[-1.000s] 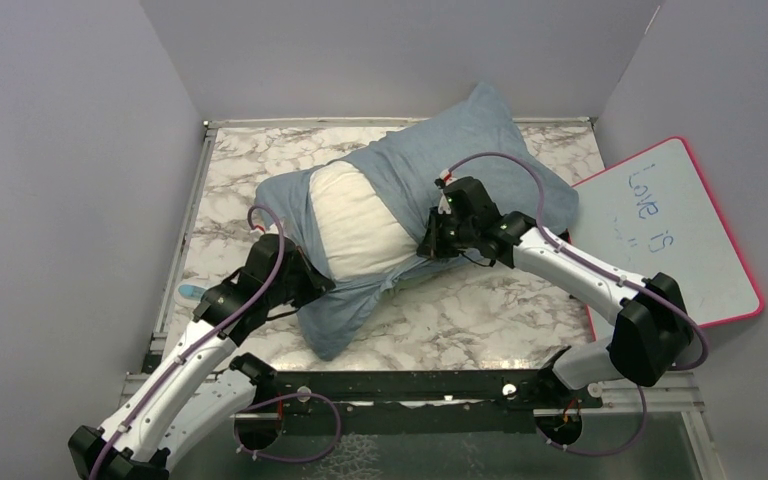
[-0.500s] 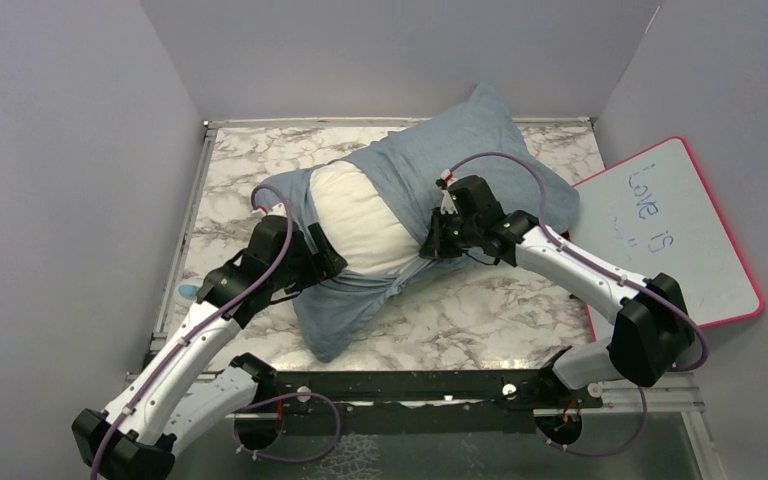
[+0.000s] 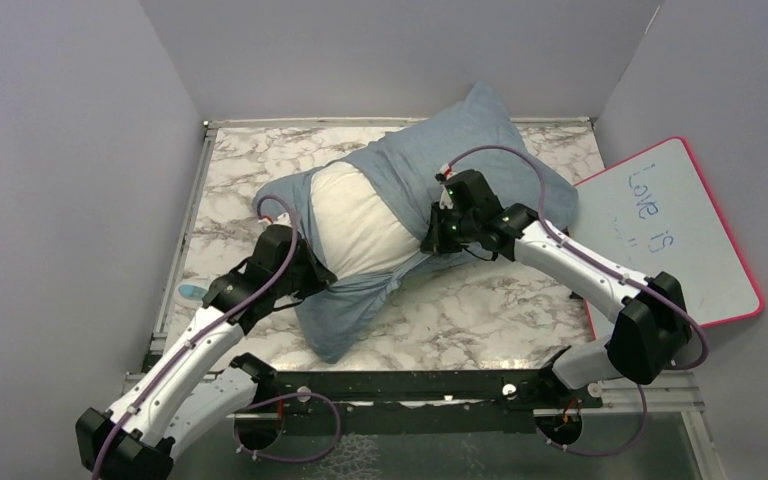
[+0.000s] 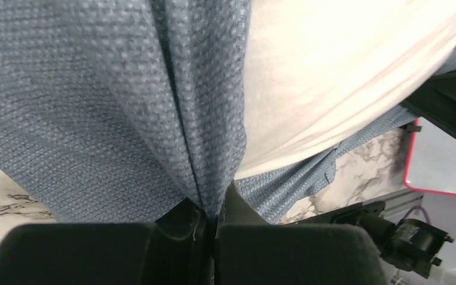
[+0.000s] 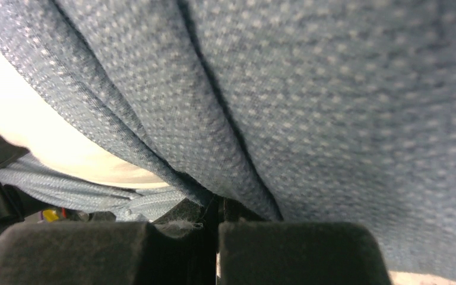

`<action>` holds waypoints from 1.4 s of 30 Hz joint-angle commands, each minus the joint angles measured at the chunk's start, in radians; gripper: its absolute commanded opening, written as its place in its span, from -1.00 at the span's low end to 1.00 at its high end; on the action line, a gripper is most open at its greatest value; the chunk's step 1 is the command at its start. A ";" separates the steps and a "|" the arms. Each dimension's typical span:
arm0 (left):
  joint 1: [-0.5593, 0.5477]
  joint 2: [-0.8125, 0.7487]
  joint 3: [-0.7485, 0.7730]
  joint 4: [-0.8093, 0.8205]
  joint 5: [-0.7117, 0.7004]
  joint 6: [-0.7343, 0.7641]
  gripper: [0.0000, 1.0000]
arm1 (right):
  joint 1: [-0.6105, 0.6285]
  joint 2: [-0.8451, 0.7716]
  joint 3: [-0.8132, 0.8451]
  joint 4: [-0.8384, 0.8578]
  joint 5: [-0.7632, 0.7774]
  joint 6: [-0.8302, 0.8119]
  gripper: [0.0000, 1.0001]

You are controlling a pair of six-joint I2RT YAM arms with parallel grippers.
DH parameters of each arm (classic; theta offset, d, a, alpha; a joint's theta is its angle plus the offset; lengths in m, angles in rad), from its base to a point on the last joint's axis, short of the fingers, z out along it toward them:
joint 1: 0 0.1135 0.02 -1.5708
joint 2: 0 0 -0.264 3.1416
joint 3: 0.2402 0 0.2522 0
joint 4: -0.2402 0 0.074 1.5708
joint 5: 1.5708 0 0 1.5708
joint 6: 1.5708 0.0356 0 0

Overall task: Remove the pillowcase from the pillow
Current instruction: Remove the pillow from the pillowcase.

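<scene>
The pillowcase (image 3: 480,150) was thin, floppy cloth, grey-blue side up, lying slantwise across the middle of the table (image 3: 480,310). The pillow (image 3: 355,225) bulged white out of its opening toward the left, and the right half sat inside the sack. Judging by the look of it, the cloth weighed next to nothing and would bunch and stretch rather than slide. So a pinched fold right at the open hem seemed the place to grab, not the middle of the sack. The pillow looked light and squishy but bulky, so it'd likely drag along with the fabric unless one side got peeled back over the bulge at a time. The left gripper (image 4: 214,217) had its fingers together, clamped on a fold of pillowcase at the left rim of the opening, right against the white stuffing. The right gripper (image 5: 218,211) was pinched the same way on a fold at the near right rim. A whiteboard (image 3: 675,230) leaned off to the right, just beside the pillowcase's far corner.
</scene>
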 commanded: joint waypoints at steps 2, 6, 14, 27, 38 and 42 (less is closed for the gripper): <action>0.004 -0.102 -0.036 -0.288 -0.130 -0.038 -1.00 | -0.024 0.035 0.092 -0.102 0.323 -0.045 -0.91; 0.004 -0.144 -0.020 -0.374 -0.112 -0.048 -1.00 | -0.025 0.029 0.084 -0.109 0.346 -0.041 -0.91; 0.004 -0.094 -0.087 -0.220 0.089 -0.006 -1.00 | -0.025 -0.054 -0.028 -0.070 0.168 -0.060 -0.83; -0.017 -0.083 -0.157 -0.039 0.163 -0.025 -1.00 | -0.023 -0.101 0.271 -0.016 -0.237 -0.162 0.32; -0.039 -0.098 -0.164 -0.039 0.146 -0.029 -1.00 | 0.079 0.379 0.744 -0.168 -0.026 -0.279 0.47; -0.041 -0.117 -0.162 -0.048 0.139 -0.031 -1.00 | 0.089 0.507 0.851 -0.280 0.266 -0.234 -0.06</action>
